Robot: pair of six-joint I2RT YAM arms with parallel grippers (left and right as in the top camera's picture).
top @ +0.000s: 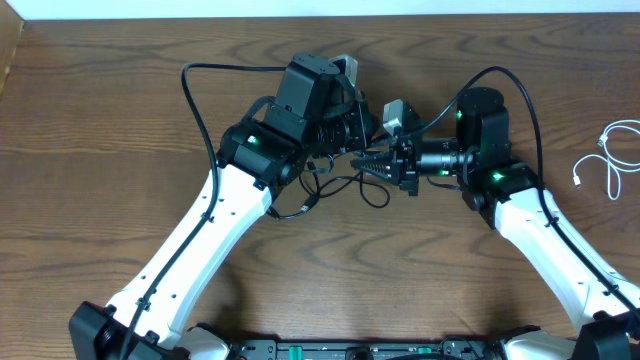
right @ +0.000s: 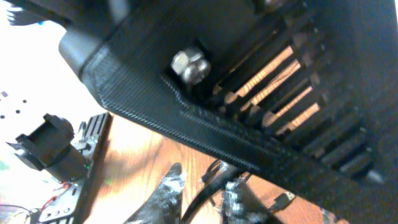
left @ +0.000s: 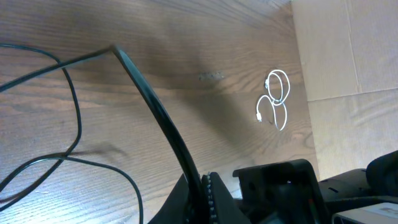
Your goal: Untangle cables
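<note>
Wooden worktop (top: 100,120), mid-untangle: held black cable (left: 158,112) clenched in left jaws; couldn't tell right jaws' grip. Probably needed pull-apart next.

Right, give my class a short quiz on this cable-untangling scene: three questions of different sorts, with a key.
1. Short answer: on which of the robot's sides does the white cable lie?
2. Multiple choice: the left gripper is clamped on: A) a black cable; B) the white cable; C) nothing.
3. True or false: the white cable is knotted into the black cables.

Key: 1. Its right. 2. A. 3. False, it lies apart from them.
</note>
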